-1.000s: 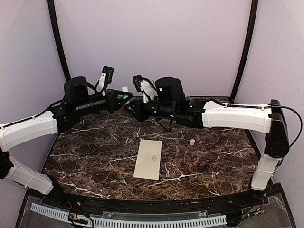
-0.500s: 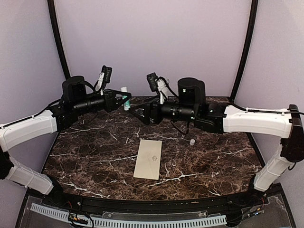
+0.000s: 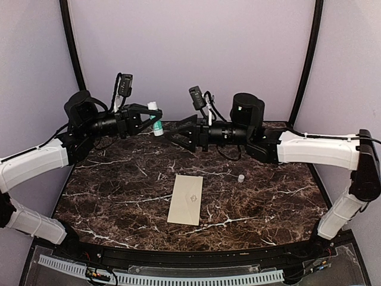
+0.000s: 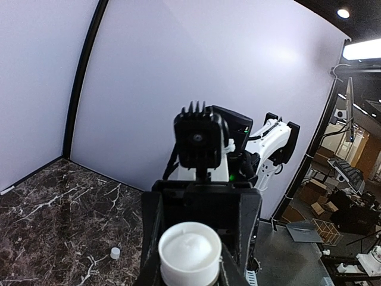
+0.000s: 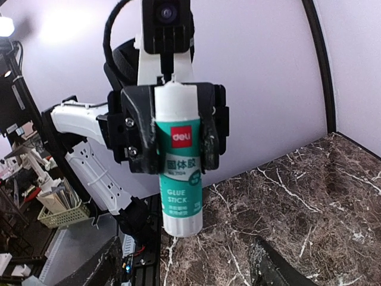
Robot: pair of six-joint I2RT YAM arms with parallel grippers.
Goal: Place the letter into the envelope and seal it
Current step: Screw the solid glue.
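The left gripper (image 3: 150,119) is clamped on the white-and-green glue stick (image 5: 178,179), raised at the far left-centre. The right gripper (image 3: 178,132) faces it, jaws spread and empty. The plain cream paper envelope (image 3: 186,199) lies flat mid-table (image 3: 268,202). Expect it to be light and limp, so take it by an edge. You cannot see whether it contains the letter.

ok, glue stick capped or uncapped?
Uncapped. The glue stick shows bare white glue inside its open rim in the left wrist view; a small white cap lies apart on the table.
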